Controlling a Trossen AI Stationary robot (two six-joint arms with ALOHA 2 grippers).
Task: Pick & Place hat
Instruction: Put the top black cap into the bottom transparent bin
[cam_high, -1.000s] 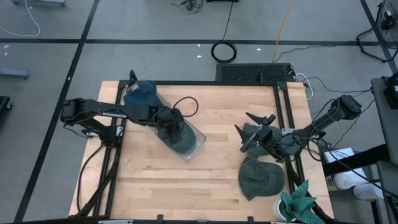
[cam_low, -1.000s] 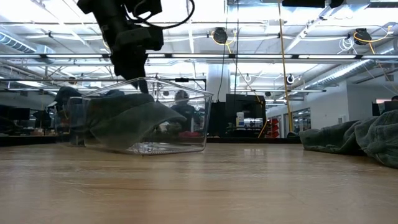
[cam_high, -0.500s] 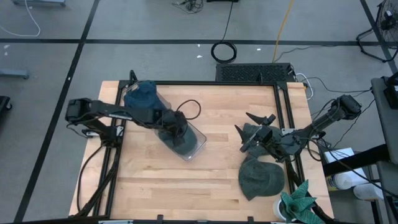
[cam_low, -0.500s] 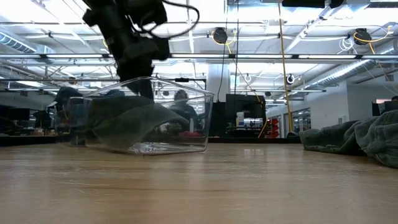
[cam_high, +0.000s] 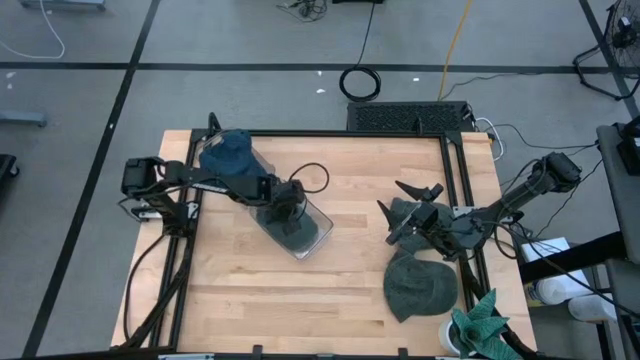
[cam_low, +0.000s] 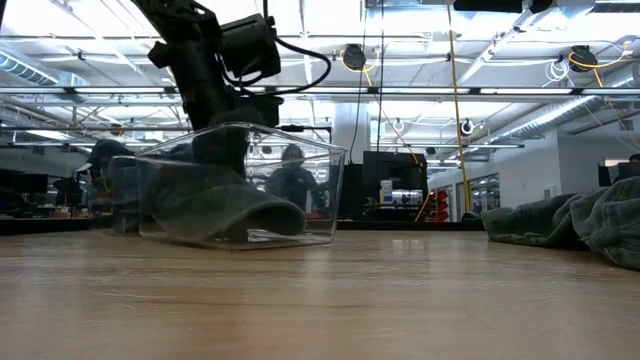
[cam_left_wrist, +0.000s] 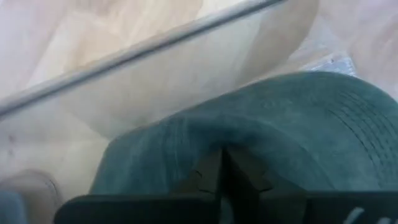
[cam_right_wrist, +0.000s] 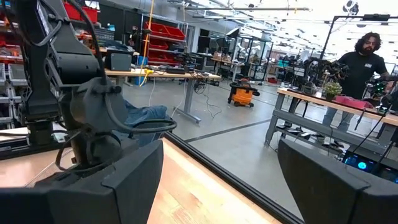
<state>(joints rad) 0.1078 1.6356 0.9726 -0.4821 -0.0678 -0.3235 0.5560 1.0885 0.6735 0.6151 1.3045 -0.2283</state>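
A clear plastic bin (cam_high: 300, 228) lies slantwise on the table's left half, with a blue hat (cam_high: 225, 152) at its far left end. My left gripper (cam_high: 288, 212) reaches down into the bin, shut on a dark green hat (cam_low: 222, 208) that fills the bin's near right end. The same green hat (cam_left_wrist: 292, 118) bulges just past the fingers in the left wrist view. My right gripper (cam_high: 396, 212) hangs open and level over the table's right half, with nothing between its fingers. Another green hat (cam_high: 420, 286) lies flat on the table near it. My left gripper pinches a fold of the green hat's cloth (cam_left_wrist: 214, 144) between its two shut fingers. The fingers come steeply from above, slanting down into the bin. The hat sits slumped below them, its lower part (cam_low: 262, 222) on the bin's floor.
A potted green plant (cam_high: 482, 322) sits at the table's near right corner, and a heap of green cloth (cam_low: 585, 225) shows at the right in the low view. Bare wood lies between the bin and the right arm. A person (cam_right_wrist: 364, 65) stands in the room beyond.
My left gripper has sunk into the bin, moving a little toward the table's right edge, and has stayed shut on the green hat. The hat hung spread below the fingers a second ago; now it has settled and slumped onto the bin's floor.
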